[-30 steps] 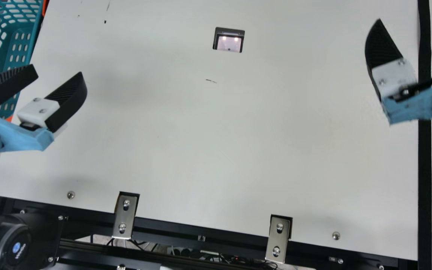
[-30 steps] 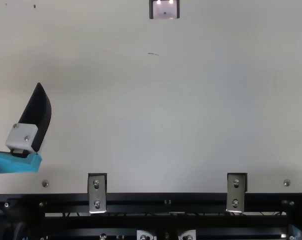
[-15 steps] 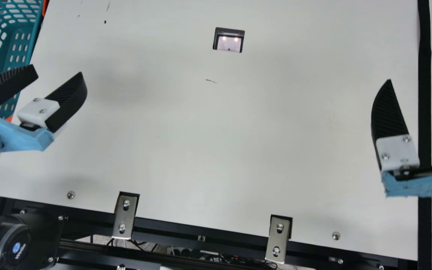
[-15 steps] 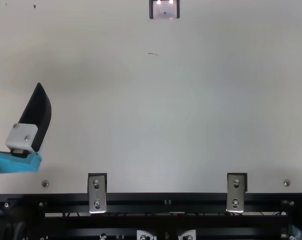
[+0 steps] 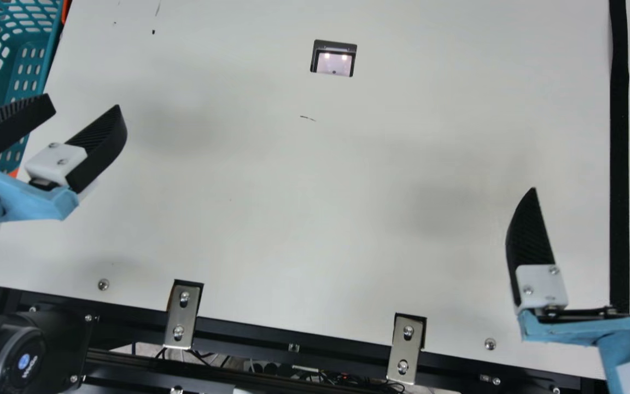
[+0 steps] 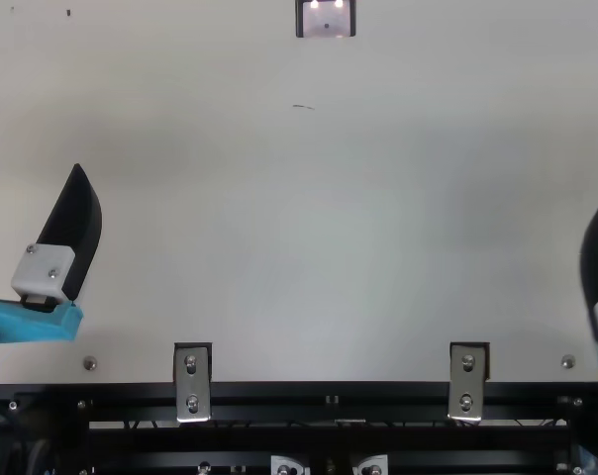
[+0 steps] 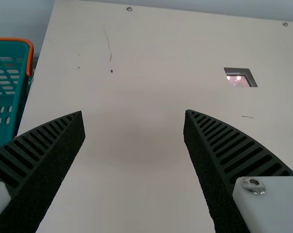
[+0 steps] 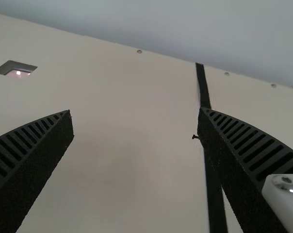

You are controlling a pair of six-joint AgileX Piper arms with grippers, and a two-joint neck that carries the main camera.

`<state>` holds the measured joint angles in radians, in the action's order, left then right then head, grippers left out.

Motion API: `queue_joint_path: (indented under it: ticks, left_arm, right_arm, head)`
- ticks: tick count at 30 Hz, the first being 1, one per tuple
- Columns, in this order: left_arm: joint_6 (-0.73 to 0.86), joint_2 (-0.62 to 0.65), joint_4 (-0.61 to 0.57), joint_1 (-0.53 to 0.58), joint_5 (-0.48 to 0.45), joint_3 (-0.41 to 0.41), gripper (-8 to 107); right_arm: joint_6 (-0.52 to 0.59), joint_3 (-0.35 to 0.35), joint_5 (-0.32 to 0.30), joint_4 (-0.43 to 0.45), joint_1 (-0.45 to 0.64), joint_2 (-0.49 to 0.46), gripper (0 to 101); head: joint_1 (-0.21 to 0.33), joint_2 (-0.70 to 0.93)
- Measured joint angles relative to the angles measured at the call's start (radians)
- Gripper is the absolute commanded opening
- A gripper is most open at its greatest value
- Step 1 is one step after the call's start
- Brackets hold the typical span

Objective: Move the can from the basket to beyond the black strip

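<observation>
Nearest, in the main view, there is a black frame (image 5: 260,339), and two metal plates, one (image 5: 182,314) more to the side of the left jaws and the other (image 5: 407,350) more to the side of the right jaws, join it to the cream surface (image 5: 293,219).

A little farther is the right gripper (image 5: 594,186). Its jaws stand wide, with nothing held between them. The black strip (image 5: 619,137) passes, in this view, between its two fingers and goes on beyond the jaws; the right wrist view shows it partly behind one finger.

Then comes the left gripper (image 5: 85,103), whose jaws are also wide and hold nothing. The basket (image 5: 30,71), teal with orange trim, lies on the outer side of these jaws and beyond; one finger covers a part of it. Where the can is, I cannot tell.

Farther than both jaws, and between them sideways, a square opening (image 5: 334,57) shows two small lights. Beyond the left jaws is a small dark spot (image 5: 153,32).
</observation>
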<state>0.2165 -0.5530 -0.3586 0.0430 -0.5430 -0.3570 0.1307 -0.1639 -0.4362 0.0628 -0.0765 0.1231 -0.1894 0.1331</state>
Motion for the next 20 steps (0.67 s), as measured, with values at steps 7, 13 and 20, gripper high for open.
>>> queue_joint_path:
  ticks: [7, 13, 20]
  left_arm:
    - [0.0, 0.0, 0.0, 0.0, 0.0, 0.0, 90]
    - [0.0, 0.0, 0.0, 0.0, 0.0, 0.0, 90]
    - [0.0, 0.0, 0.0, 0.0, 0.0, 0.0, 90]
  right_arm:
    - [0.018, 0.02, -0.02, -0.05, 0.009, -0.032, 101]
    - [0.018, 0.021, -0.019, -0.05, 0.009, -0.032, 101]
    - [0.018, 0.021, -0.019, -0.05, 0.009, -0.032, 101]
  head:
    - [-0.005, 0.0]
    - [0.0, 0.0]
    - [0.0, 0.0]
